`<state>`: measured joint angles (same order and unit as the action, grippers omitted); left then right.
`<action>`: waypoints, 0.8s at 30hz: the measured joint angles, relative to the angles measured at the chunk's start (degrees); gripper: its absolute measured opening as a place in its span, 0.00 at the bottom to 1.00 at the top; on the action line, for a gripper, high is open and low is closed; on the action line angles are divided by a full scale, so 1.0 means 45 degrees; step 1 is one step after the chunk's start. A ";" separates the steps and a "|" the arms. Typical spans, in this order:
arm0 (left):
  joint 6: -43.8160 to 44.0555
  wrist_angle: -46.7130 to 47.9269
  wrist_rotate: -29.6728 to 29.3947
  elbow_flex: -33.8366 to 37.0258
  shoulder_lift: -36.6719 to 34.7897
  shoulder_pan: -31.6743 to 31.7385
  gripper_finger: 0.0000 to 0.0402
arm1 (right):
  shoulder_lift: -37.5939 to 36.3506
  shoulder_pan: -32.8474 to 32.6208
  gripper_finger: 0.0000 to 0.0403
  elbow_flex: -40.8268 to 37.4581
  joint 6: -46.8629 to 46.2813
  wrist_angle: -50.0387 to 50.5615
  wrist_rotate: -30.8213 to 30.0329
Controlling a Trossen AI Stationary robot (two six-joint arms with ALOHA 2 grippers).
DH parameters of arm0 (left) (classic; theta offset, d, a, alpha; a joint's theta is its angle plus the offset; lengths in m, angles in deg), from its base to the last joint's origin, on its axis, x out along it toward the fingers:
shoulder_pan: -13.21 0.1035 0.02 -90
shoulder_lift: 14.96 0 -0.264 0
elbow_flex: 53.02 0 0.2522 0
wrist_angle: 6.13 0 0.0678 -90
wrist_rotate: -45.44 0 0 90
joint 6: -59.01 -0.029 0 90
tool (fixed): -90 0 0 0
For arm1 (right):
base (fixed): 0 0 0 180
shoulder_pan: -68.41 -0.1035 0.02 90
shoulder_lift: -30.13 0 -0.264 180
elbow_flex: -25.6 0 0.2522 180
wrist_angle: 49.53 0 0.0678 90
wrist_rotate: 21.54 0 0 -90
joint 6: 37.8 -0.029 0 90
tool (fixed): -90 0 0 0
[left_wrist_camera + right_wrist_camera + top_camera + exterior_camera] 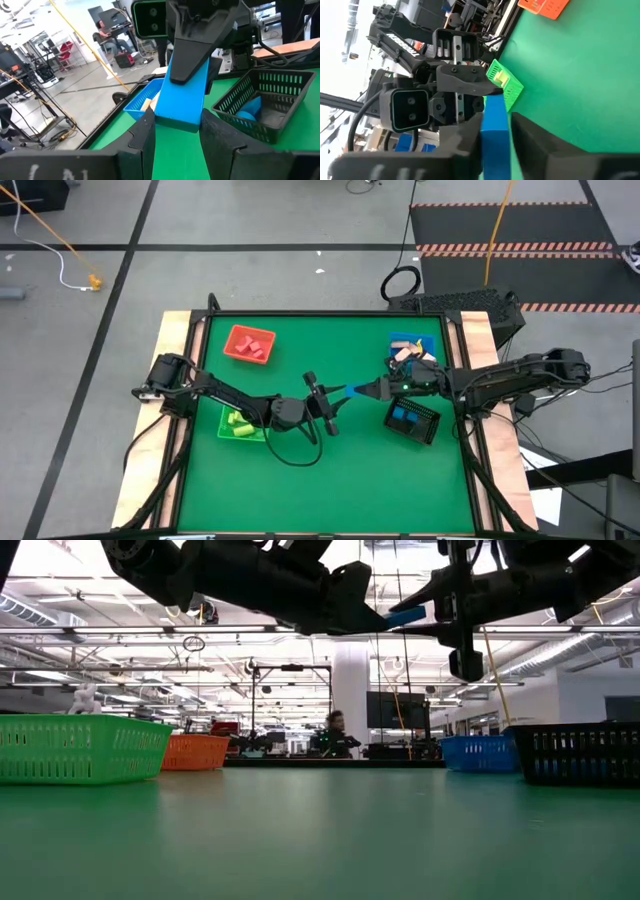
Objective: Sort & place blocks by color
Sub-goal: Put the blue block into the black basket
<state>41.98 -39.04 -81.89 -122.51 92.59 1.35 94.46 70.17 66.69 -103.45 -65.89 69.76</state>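
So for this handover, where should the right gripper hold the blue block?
On its free end, coming from the right. The blue block hangs as a long flat bar above the table between both grippers; the left gripper covers one end, the right gripper closes on the other.

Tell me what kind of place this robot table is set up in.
Most likely a large open robotics lab or industrial workshop. The low view shows a high ceiling with strip lights and a person seated among workstations. The high view shows bare concrete floor and hazard-striped steps beyond the green table.
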 joint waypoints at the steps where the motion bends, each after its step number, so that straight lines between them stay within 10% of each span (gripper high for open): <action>1: 0.0047 0.0021 0.0008 0.0000 0.0000 0.0000 0.30 | 0.0000 0.0000 0.20 0.0000 0.0120 -0.0009 0.0000; 8: 0.0290 0.0056 -0.0041 0.0005 0.0000 0.0000 0.31 | 0.0000 0.0000 0.09 0.0000 0.0695 -0.0002 -0.0015; 16: 0.1523 -0.0118 0.0042 0.0005 0.0000 0.0000 0.67 | -0.0181 0.0295 0.09 0.0000 0.1149 0.1538 0.0158; 24: 0.1676 -0.0093 0.0003 0.0005 0.0000 -0.0147 0.83 | -0.1996 0.1217 0.09 -0.0005 0.2023 0.4728 0.0454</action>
<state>49.52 -39.46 -81.88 -122.48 92.59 0.69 85.48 75.65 66.67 -94.35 -44.62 71.81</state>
